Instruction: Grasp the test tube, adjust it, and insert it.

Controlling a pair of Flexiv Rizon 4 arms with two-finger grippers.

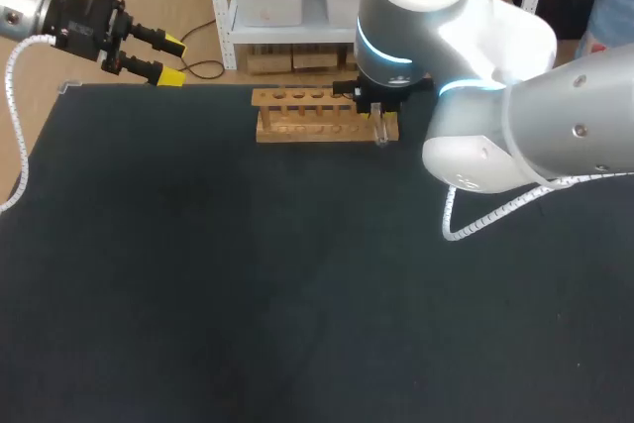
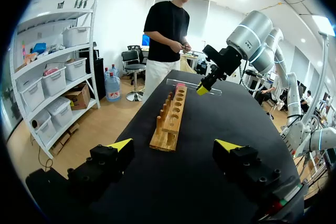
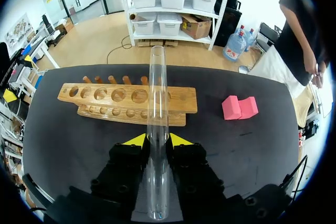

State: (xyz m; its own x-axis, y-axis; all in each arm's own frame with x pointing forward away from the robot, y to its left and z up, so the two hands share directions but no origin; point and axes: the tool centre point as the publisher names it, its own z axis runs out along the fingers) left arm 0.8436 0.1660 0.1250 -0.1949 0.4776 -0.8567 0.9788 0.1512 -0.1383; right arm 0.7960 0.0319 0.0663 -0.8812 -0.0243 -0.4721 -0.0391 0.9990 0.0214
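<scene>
We are gripping the test tube (image 3: 157, 129) in our right claw (image 3: 156, 141), with a yellow-tipped finger pressing on either side of the clear glass. In the right wrist view the tube is running out ahead of the claw and crossing in front of the wooden rack (image 3: 126, 95), near the rack's larger holes. It is not sitting in any hole. In the left wrist view the tube is lying level in that claw, in the air just past the far end of the rack. From the head view, our right arm is reaching in over the rack's right end, and the rack is standing on the dark bench (image 1: 297, 294) close to its far edge. A row of pegs is lining the rack's far side. Two pink blocks (image 3: 239, 107) are lying on the bench beside the rack. Our left claw (image 1: 171, 60) is hanging released and empty at the bench's far left corner, well apart from the rack.
</scene>
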